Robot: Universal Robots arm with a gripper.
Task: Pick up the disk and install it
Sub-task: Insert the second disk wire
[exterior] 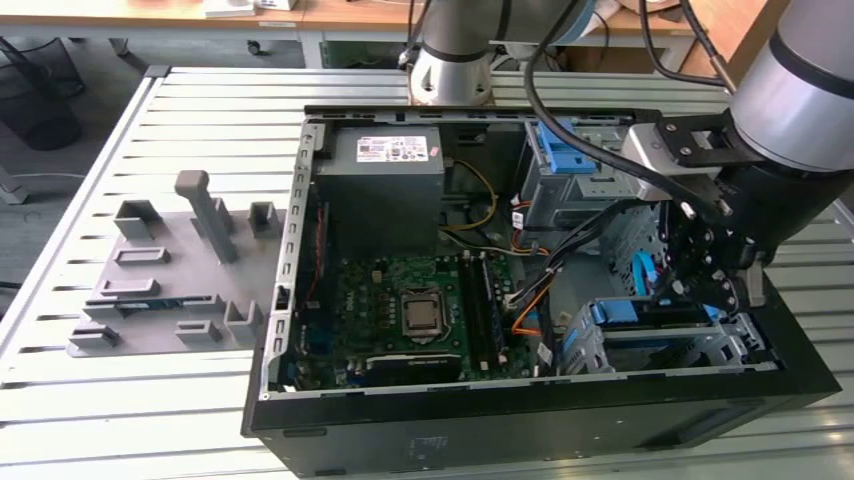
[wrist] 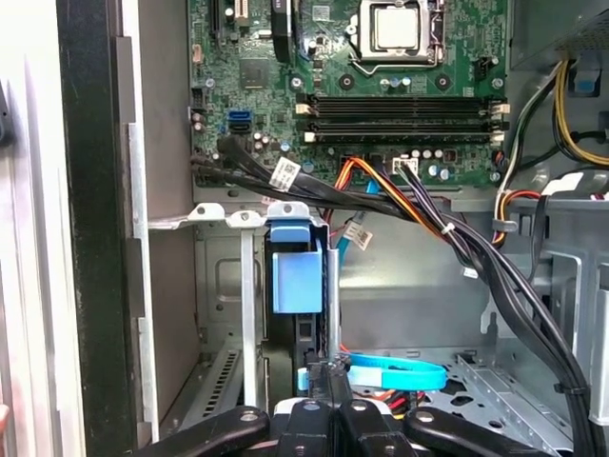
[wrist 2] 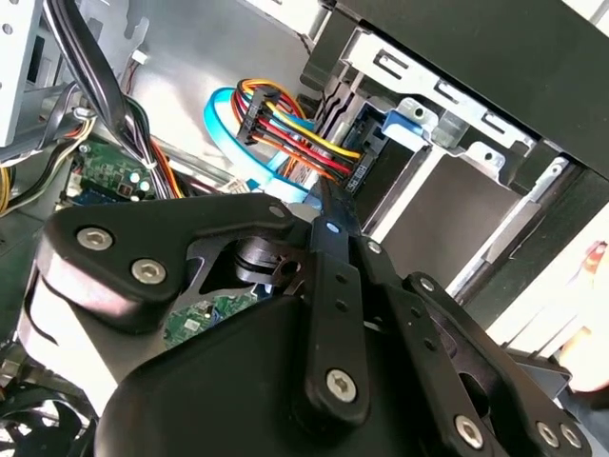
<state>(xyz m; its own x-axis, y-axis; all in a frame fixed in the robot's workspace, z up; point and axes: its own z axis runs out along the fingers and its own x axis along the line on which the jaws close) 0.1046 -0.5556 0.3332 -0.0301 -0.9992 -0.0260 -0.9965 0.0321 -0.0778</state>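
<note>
Exterior view: an open computer case lies on a slatted metal table, its green circuit board facing up; a grey power-supply box sits at the far end of the case; a grey plastic fixture with upright pegs stands on the table at the exterior view's left, well apart from the arm. The robot arm reaches down into the case at the exterior view's right; its gripper hangs just above the metal drive cage in the near right corner. The disk, edged by its blue bracket, sits in that cage, seated among the metal rails rather than carried. First wrist view: the disk stands edge-on in the cage slot, its blue tab facing the camera; a blue flat cable loops just beside it; the gripper is closed to a narrow point touching the disk's near edge. Second wrist view: the black fingers meet in one thin blade, clenched together, with nothing visibly between them; a bundle of coloured wires plugs in just beyond their tip.
</note>
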